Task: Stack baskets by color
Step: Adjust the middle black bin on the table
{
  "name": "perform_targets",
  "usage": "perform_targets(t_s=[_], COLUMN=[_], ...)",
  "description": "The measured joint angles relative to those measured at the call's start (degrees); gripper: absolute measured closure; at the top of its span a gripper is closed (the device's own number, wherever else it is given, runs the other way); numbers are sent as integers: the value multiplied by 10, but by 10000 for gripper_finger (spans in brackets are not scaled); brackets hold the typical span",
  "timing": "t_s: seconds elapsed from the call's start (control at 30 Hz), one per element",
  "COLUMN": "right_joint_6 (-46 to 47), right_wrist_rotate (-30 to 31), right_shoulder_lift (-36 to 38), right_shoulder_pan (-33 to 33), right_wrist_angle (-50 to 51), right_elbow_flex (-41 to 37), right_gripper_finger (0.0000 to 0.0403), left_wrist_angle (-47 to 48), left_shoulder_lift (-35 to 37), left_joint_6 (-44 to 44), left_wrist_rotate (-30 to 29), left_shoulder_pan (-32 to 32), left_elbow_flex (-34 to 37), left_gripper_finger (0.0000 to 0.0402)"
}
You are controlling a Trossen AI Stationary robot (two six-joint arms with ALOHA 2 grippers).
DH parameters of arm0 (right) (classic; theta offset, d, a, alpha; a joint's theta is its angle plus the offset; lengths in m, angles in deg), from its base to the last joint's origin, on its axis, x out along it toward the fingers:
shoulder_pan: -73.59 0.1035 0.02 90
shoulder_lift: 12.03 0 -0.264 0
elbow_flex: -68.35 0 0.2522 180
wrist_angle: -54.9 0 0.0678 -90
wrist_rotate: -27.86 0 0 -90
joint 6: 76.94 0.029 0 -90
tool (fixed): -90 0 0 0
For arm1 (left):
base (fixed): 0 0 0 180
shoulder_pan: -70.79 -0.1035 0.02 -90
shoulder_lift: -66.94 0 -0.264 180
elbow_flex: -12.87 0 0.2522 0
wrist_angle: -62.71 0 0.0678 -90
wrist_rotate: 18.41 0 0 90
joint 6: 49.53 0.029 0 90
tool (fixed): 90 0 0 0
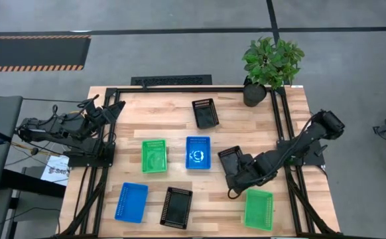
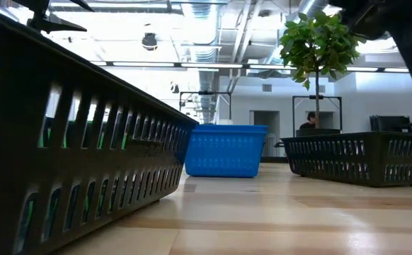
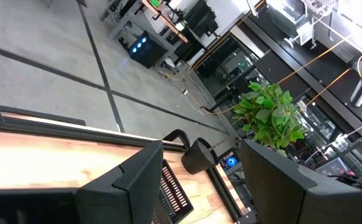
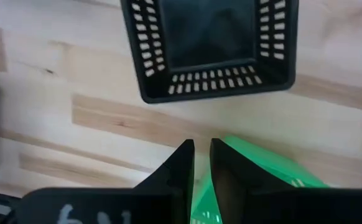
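Seven baskets show in the high view. Lying flat on the wooden table are a black basket (image 1: 205, 113) at the far side, a green basket (image 1: 154, 155) and a blue basket (image 1: 197, 152) mid-table, a blue basket (image 1: 131, 202) and a black basket (image 1: 176, 206) near the front, and a black basket (image 1: 229, 158) beside my right gripper (image 1: 245, 182). That gripper points down, nearly shut, near a green basket (image 1: 258, 208). My left gripper (image 3: 199, 186) waits open at the far left, holding nothing. My right gripper holds nothing between its two fingers, coming from above and pointing down. In the high view it is near the green basket's far short end (image 1: 251, 192). The basket reaches out below the fingers toward the near edge; whether it is clear of the table, I cannot tell.
A potted plant (image 1: 271, 63) stands at the far right corner. A black frame rail (image 1: 279, 119) runs along the table's sides. Bare wood lies between the far black basket and the right rail, and at the near right. The low view looks past a black basket wall (image 2: 86, 156).
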Motion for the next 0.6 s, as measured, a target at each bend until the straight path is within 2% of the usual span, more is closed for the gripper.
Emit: perform_targets(t_s=[0.3, 0.6], right_joint_6=[-4, -89], right_wrist_rotate=[-40, -61], right_shoulder_lift=[-39, -111], right_shoulder_pan=[2, -18], right_wrist_angle=[-41, -76], right_elbow_flex=[-10, -9], right_gripper_finger=[329, 329], left_wrist_angle=[0, 2], left_shoulder_lift=[0, -1], left_joint_6=[0, 3], left_wrist_rotate=[-12, -16], left_shoulder_pan=[0, 0], left_elbow_flex=[0, 0], left_gripper_finger=[198, 198])
